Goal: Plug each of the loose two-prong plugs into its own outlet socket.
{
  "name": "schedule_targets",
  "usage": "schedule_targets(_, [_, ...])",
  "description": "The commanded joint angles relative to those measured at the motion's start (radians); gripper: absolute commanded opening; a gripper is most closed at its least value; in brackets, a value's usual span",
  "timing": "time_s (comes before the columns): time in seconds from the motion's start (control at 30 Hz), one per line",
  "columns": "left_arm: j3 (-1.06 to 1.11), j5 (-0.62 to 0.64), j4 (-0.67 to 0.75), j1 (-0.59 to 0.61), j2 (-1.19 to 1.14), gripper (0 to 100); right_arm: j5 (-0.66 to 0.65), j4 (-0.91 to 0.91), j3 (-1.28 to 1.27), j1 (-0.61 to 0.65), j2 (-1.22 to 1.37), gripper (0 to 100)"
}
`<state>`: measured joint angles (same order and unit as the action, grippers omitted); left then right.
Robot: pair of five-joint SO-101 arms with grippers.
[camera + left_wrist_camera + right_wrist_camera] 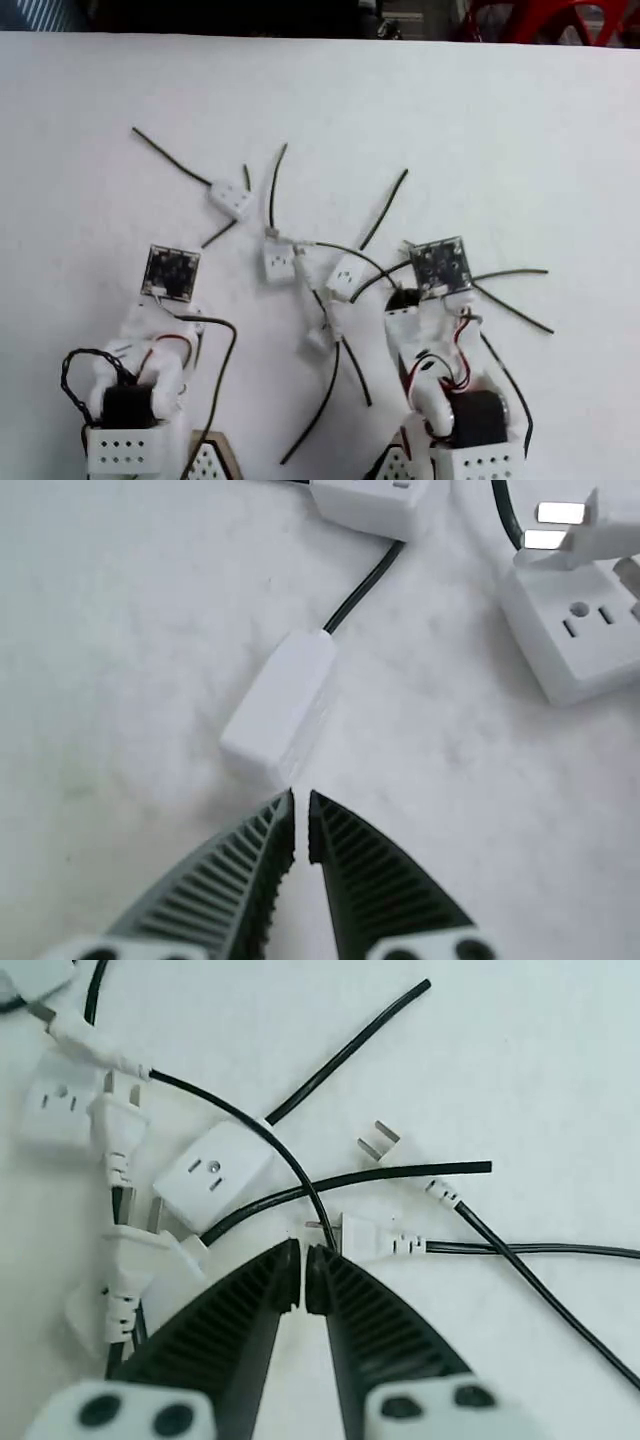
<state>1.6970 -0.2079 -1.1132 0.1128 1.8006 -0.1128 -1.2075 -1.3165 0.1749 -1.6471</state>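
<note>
Right wrist view: right end effector (303, 1255), closed and empty, tips just short of a plug (372, 1236).
Judged best: open wide, ease forward, then close squarely across the plug's white body.

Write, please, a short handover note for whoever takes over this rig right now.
Left gripper: shut, empty, tips just short of a white block on a black cable.
Right gripper: shut, empty, tips beside a loose plug with bare prongs.
Things: first socket, second socket and third socket lie between the arms, with further plugs strewn around them.
Done: no plug looks seated in a socket.
Left: every plug, starting perhaps with the one at the right gripper.
</note>
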Motion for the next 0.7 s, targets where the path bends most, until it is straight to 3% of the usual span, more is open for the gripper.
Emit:
schedule_targets(0.0, [-0.005, -0.005, 0.02, 0.01, 0.012, 5, 0.046, -0.05, 0.236, -0.01, 0.183, 1.8])
schedule_targets(0.3, [-0.005, -0.006, 0.02, 0.01, 0.012, 5, 0.252, -0.101, 0.486, -0.016, 0.691, 2.0])
schedule_targets(0.53, [-0.005, -0.006, 0.02, 0.012, 0.012, 5, 0.457, -0.101, 0.482, -0.018, 0.863, 19.7])
schedule_targets(0.67, [-0.005, -0.006, 0.02, 0.012, 0.012, 5, 0.491, -0.074, 0.486, -0.019, 0.946, 21.1])
